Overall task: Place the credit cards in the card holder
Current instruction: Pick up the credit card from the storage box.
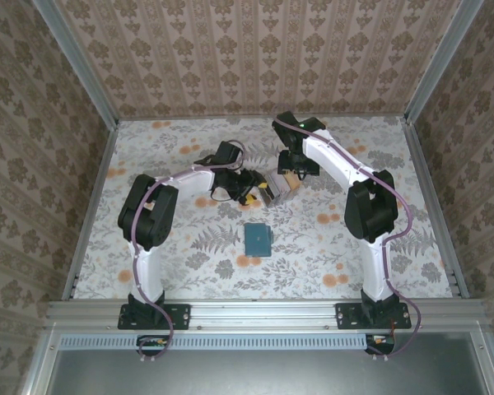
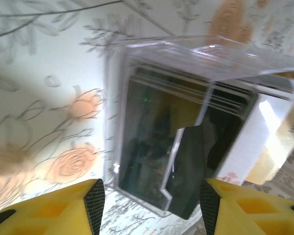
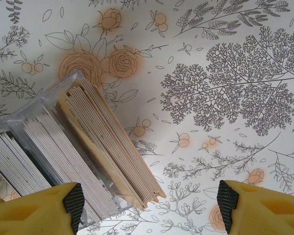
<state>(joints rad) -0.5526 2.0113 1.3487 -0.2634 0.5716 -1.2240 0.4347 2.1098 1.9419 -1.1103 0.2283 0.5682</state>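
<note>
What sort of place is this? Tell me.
Likely a robot test cell, not a home: left arm and right arm bolted to an aluminium frame, wallpapered panel walls boxing in a floral-covered table.

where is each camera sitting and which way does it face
Top external: fixed above and behind the arm bases, looking down on the floral table and teal card holder; both arms, left hand and right hand show.
Left wrist: on the left arm, looking down at the clear box; its yellow fingers frame the bottom corners.
Right wrist: on the right arm, facing down at the cards; its yellow fingers show below.
Shared: both wrists see that box of cards.
</note>
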